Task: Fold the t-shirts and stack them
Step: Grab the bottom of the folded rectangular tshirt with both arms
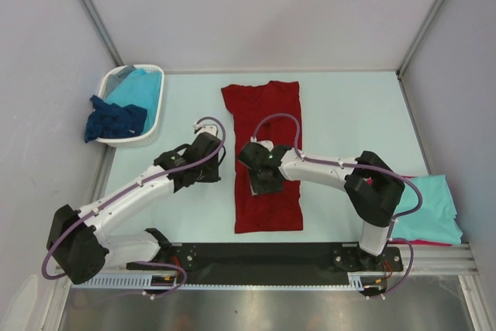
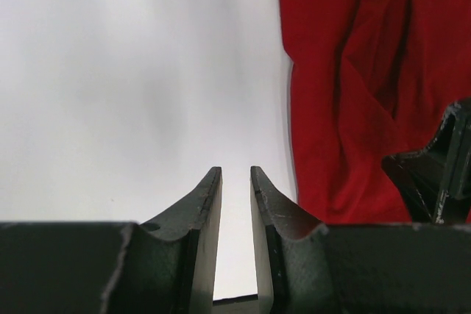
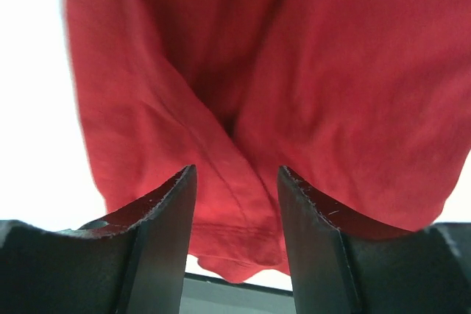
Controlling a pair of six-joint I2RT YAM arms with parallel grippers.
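Left pincer (image 2: 235, 172) hovers over bare counter (image 1: 349, 122), fingers parted by a narrow gap with nothing between them; right pincer (image 3: 235, 170) sits low over the dark red shirt (image 1: 267, 114), fingers wider apart, cloth below the gap but not clamped. Two arms reach inward, the left arm (image 1: 132, 191) stopping just beside the shirt's left edge, the right arm (image 1: 325, 170) over its middle. Five shirts show: the dark red shirt, a long strip running near to far down the counter's middle; a turquoise shirt (image 1: 139, 87) and a navy shirt (image 1: 115, 120) in one white basket (image 1: 159, 106) at far left; a folded turquoise shirt (image 1: 430, 203) at near right, a red shirt's edge (image 1: 422, 243) showing beneath it.
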